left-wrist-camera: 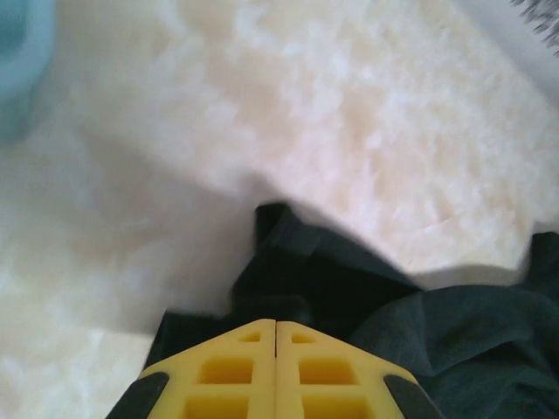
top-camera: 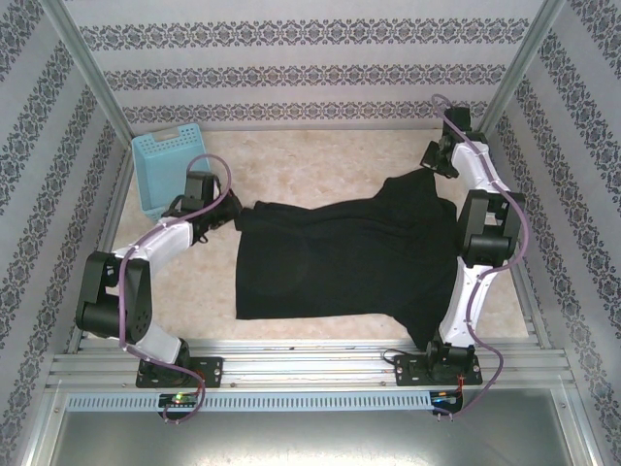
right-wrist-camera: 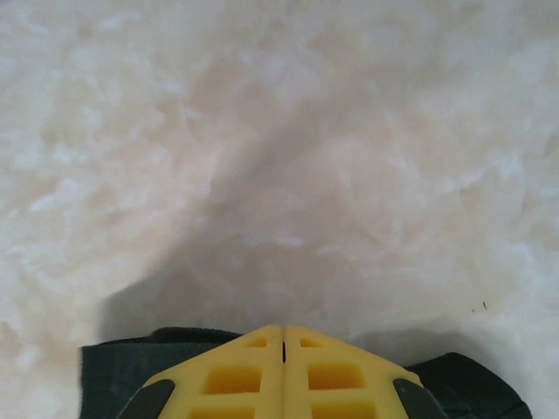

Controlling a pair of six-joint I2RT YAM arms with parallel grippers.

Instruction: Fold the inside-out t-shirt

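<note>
Black inside-out t-shirt [top-camera: 340, 257] spread out | left gripper [left-wrist-camera: 276, 326] pinched shut on one end | right gripper [right-wrist-camera: 284, 332] pinched shut on opposite end

So the left arm [top-camera: 146, 257] is bolted down around 7 o'clock in the overhead shot. Its elbow is folded way back at 8 and the forearm reaches toward 2, which puts the left gripper [top-camera: 229, 216] somewhere around 9 to 10 o'clock. Its yellow fingers [left-wrist-camera: 236, 371] are pressed flat together, pinching the edge of the black t-shirt [top-camera: 330, 262]. The right arm [top-camera: 475, 248] runs from its base at 5 o'clock pretty much straight toward 12, kinked at the elbow halfway, with the right gripper [top-camera: 432, 160] out at 2 o'clock. Jaws are closed there too, tips meeting on a bit of the same shirt.
</note>
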